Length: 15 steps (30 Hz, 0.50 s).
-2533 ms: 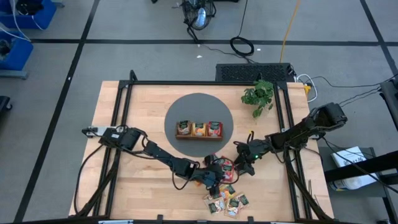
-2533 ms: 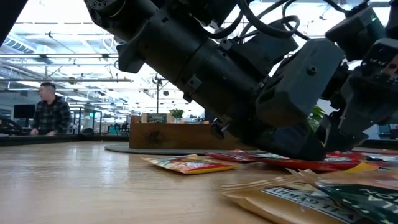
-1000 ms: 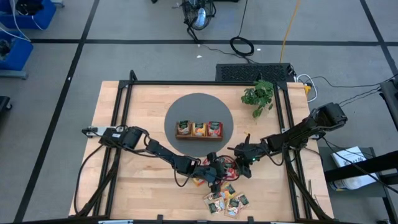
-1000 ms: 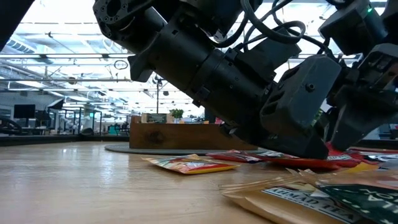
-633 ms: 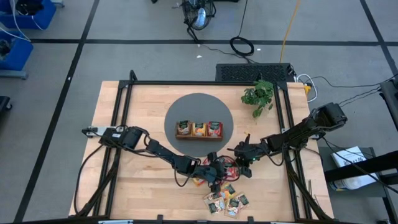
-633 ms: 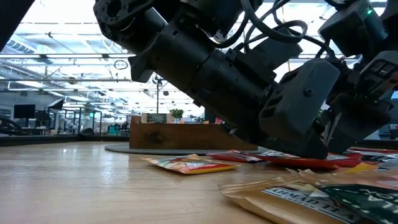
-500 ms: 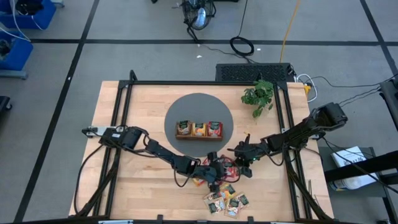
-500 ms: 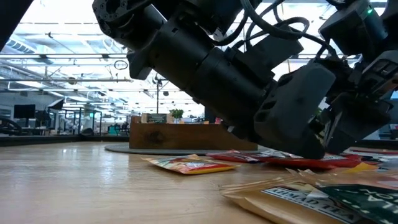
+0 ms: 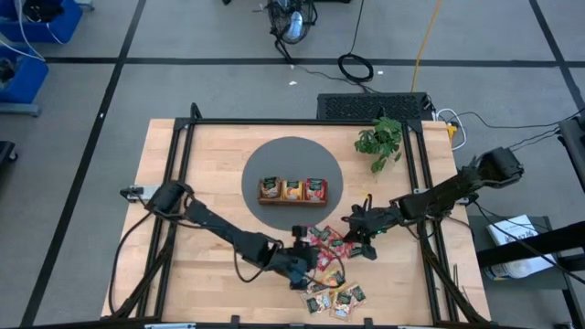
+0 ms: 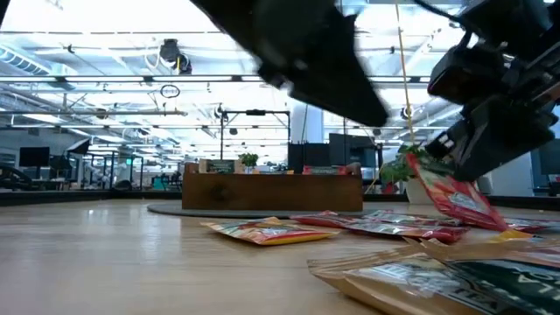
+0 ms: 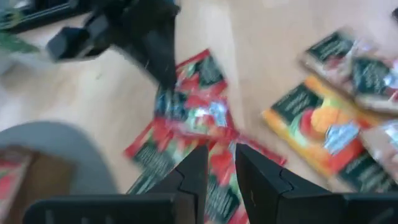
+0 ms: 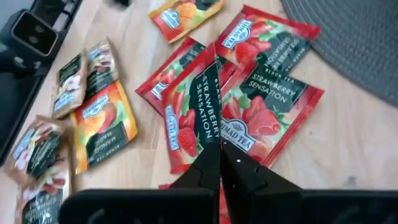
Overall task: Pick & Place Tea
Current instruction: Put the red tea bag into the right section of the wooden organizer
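Several red tea sachets lie on the wood between my two grippers, and orange and tan ones lie nearer the front edge. My right gripper is shut on one red strawberry sachet, which also shows in the low view. My left gripper hovers over the red sachets, its fingers a narrow gap apart and empty. The brown three-compartment tray stands on the round grey mat. My right gripper pinches the red sachet by one short edge between its two shut fingers. The fingers come slanting down from the table's right side. The sachet hangs tilted below the fingers, its free end just above the other sachets.
A small green plant stands at the back right. A black frame runs along the table's sides. An orange sachet lies alone on the wood. Bare wood lies at the table's left.
My left gripper has risen from the red sachets. My right gripper has lifted one red sachet from the table, so it now hangs tilted instead of lying flat.
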Available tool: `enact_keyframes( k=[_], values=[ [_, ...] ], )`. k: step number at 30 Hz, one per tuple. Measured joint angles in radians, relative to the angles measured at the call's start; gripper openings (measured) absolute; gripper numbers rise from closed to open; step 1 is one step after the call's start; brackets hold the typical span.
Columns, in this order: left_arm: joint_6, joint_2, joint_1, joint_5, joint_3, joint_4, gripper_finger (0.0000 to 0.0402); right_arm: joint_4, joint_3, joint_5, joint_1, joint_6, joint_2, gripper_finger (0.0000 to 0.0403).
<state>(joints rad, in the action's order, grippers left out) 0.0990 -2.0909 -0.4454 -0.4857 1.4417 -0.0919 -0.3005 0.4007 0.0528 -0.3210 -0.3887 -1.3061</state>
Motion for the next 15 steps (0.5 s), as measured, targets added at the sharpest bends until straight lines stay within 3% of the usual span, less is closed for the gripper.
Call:
enact_keyframes(
  k=[5, 10, 15],
  values=[
    [0.029, 0.062, 0.000, -0.066, -0.119, -0.011, 0.0088, 0.015, 0.002, -0.004, 0.009, 0.072, 0.069, 0.0000],
    [0.061, 0.167, 0.022, -0.094, -0.364, 0.222, 0.0088, 0.096, 0.063, -0.006, 0.056, 0.163, 0.137, 0.0000],
    [-0.027, 0.308, 0.030, -0.090, -0.566, 0.499, 0.0088, 0.269, 0.195, -0.138, 0.119, 0.295, 0.168, 0.0000]
  ],
)
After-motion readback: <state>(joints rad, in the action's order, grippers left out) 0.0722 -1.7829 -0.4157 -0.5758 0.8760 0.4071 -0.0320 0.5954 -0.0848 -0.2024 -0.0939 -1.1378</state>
